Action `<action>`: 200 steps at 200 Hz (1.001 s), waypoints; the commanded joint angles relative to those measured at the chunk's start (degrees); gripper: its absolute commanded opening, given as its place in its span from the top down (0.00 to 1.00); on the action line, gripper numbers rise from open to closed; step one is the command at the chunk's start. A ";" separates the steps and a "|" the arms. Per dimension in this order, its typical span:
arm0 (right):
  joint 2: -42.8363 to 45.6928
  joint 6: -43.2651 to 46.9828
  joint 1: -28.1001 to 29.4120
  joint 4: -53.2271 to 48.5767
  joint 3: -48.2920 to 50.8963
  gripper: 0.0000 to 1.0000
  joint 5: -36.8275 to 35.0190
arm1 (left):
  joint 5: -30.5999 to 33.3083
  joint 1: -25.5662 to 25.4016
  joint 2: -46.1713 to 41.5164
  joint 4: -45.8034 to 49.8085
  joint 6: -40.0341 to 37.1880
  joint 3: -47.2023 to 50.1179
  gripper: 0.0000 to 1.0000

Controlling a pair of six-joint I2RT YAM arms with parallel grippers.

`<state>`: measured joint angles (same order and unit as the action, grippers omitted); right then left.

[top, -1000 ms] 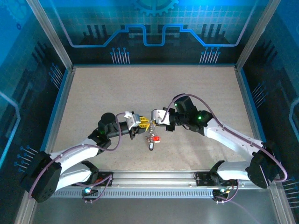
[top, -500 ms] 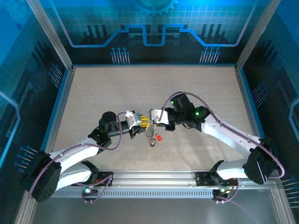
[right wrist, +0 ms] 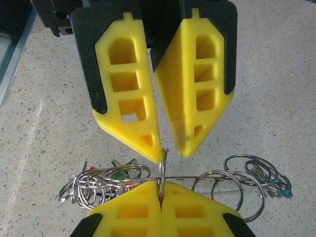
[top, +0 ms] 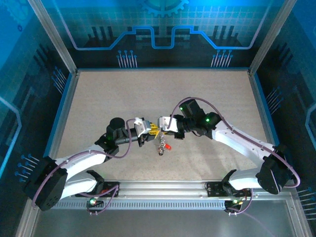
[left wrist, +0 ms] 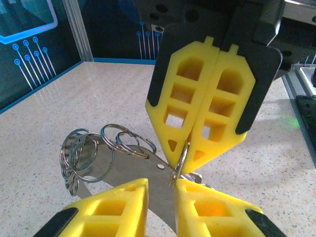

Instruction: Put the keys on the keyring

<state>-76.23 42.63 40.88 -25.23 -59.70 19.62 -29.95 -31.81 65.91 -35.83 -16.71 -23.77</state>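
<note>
My two grippers meet tip to tip above the table's middle. My right gripper (top: pixel 160 129) (right wrist: pixel 161 185) is shut on the keyring (right wrist: pixel 162 165), a thin metal hoop seen edge-on. In the left wrist view the right gripper (left wrist: pixel 187 158) comes down from above onto that keyring (left wrist: pixel 180 160). My left gripper (top: pixel 151 131) (left wrist: pixel 162 182) stands narrowly open, the hoop's lower end between its fingertips. The keys (top: pixel 163 146) dangle below the grippers in a bunch, and their red and green heads (right wrist: pixel 116 175) show among small rings.
A flat grey metal plate (left wrist: pixel 131 170) runs from the keyring under my left fingers and carries several small split rings (left wrist: pixel 81 153) (right wrist: pixel 247 177). The speckled beige table (top: pixel 123 98) is walled by blue panels and metal posts.
Both grippers have closed in on each other by a small step, the right one shifting left. The hanging bunch of keys has stayed at about the same height.
</note>
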 commanded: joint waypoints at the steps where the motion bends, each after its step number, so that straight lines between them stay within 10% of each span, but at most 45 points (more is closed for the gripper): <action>1: -0.41 -0.78 0.75 1.53 -1.15 1.00 2.88 | -1.51 -0.52 0.37 -1.43 -1.10 -2.27 0.79; 54: 0.26 -1.90 0.55 4.84 0.62 1.00 2.26 | -0.80 -1.96 0.44 -1.55 -2.65 -1.78 0.82; 75: 0.09 -1.44 0.58 4.67 0.54 1.00 2.97 | -0.57 -2.28 0.45 -1.42 -3.04 -2.00 1.00; 144: 4.98 -2.37 -6.19 5.28 3.31 0.73 16.81 | -1.21 -1.97 -0.89 -10.40 0.83 0.87 1.00; 200: 7.12 -1.65 -6.96 6.44 5.03 0.77 15.96 | -4.03 -1.24 1.05 -19.34 6.09 1.89 1.00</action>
<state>-69.95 40.99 34.44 -20.69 -55.70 33.19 -30.96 -33.50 66.19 -46.81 -13.78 -22.33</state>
